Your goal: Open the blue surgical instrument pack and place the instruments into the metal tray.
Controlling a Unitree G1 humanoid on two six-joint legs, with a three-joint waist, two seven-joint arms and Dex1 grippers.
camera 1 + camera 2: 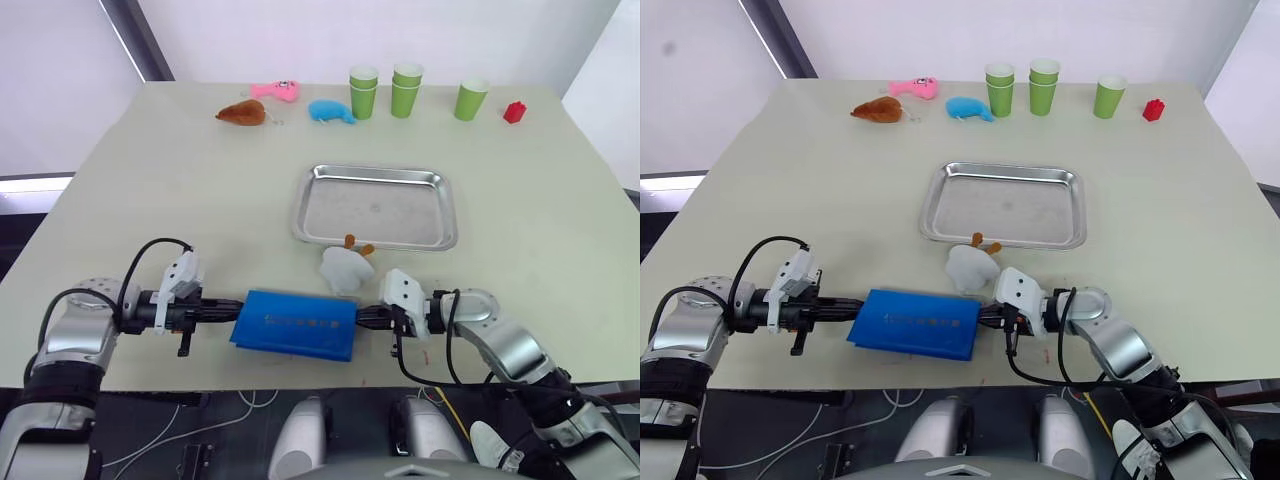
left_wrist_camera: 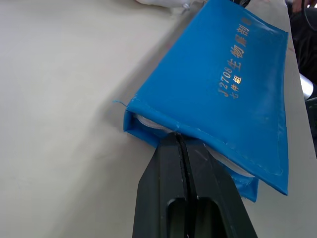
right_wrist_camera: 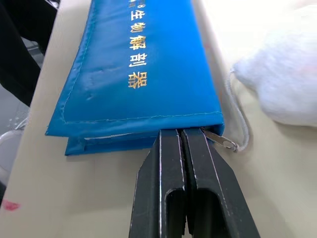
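Left eye view, counter: pale surface carrying everything; cups and toys line its far edge.
Metal tray: mid-counter, empty.
Blue surgical instrument pack: closed and flat near the front edge, between both arms.
Left gripper: jaws closed, tips pinching the pack's left end seam.
Right gripper: jaws pressed together at the pack's right end; a grip on the fabric looks likely.
Progress: opening not yet done; no instruments out, all transfers remain.
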